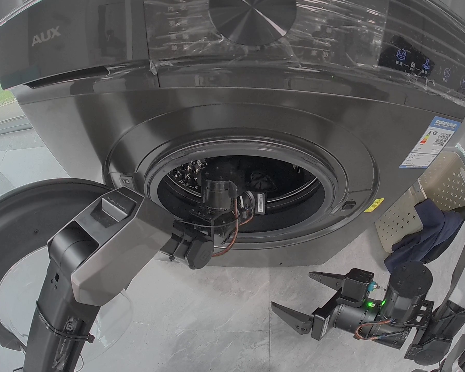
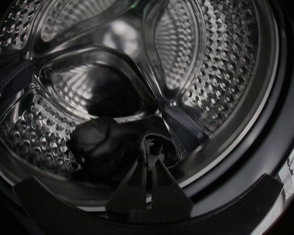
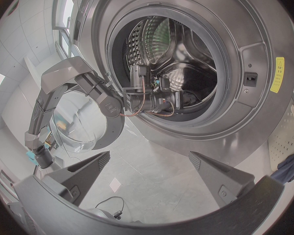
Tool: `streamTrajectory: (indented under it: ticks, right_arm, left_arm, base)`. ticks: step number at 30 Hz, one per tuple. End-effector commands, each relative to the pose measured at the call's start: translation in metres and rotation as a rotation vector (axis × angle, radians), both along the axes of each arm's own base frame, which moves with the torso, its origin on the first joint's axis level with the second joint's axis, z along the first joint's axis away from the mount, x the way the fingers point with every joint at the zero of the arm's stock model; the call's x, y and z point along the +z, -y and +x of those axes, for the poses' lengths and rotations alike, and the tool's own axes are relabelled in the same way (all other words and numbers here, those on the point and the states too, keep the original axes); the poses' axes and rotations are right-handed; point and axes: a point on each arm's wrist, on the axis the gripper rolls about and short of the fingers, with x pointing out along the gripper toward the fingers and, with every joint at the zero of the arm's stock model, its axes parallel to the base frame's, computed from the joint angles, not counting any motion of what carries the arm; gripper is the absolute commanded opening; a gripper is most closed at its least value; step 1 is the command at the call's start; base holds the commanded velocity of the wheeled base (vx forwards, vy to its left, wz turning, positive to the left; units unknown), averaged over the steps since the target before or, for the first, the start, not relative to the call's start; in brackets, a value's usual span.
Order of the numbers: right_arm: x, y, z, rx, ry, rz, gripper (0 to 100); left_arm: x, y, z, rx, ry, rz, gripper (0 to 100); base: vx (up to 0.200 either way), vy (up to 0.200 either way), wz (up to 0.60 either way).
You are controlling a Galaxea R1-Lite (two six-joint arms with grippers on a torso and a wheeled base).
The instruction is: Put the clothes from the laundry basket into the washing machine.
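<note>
**1. Position.** The washer (image 1: 243,109) stands with its door (image 1: 15,223) swung open to the robot's left. The left arm reaches through the opening. The left end effector (image 2: 151,163) is inside the drum (image 2: 219,49), low and near the front lip.

**2. Left end effector.** Its fingers are closed together on a raised fold of the dark garment (image 2: 101,144). The rest of that garment lies slumped on the drum bottom, just beyond the fingers.

**3. Right end effector** (image 1: 291,290). It is spread wide and holds nothing. It sits low over the floor (image 1: 217,311) in front of the washer, near the basket (image 1: 439,182).

**4. Remaining load.** A navy garment (image 1: 429,228) hangs over the basket's rim, at the robot's right beside the washer. What else the basket holds cannot be told.

**5. Handling.**
- Both garments look light, soft and limp, so a pinch on one fold should carry the whole piece with no risk of crushing it.
- Loose ends will probably trail and may snag on the basket rim or the door seal.
- Take the navy garment at the bunched part on the rim, not at the hanging tail, so that less cloth drags.
- On release in the drum, cloth may cling to the fingers. Open fully before backing out.
</note>
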Motion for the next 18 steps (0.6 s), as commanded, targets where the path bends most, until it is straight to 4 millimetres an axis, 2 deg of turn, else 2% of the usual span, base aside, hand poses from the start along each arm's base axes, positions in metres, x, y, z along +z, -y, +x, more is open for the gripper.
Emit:
streamTrajectory:
  ticks: [1, 6, 9, 10, 18]
  right_arm:
    - [0.001, 0.0, 0.0, 0.001, 0.005, 0.005, 100]
    - [0.001, 0.0, 0.0, -0.002, 0.005, 0.005, 100]
    - [0.001, 0.0, 0.0, -0.002, 0.005, 0.005, 100]
    - [0.001, 0.0, 0.0, -0.001, 0.005, 0.005, 100]
    - [0.001, -0.001, 0.0, 0.001, 0.005, 0.005, 100]
  left_arm:
    - [0.015, 0.0, 0.029, 0.067, 0.077, -0.107, 0]
    - [0.022, -0.006, 0.05, 0.119, 0.155, -0.168, 0]
    - [0.019, -0.01, 0.058, 0.134, 0.172, -0.178, 0]
    - [0.012, -0.012, 0.061, 0.14, 0.161, -0.172, 0]
    - [0.011, -0.012, 0.061, 0.144, 0.148, -0.183, 0]
  base:
    - [0.0, 0.0, 0.0]
    - [0.0, 0.0, 0.0]
    - [0.0, 0.0, 0.0]
    - [0.0, 0.0, 0.0]
    - [0.0, 0.0, 0.0]
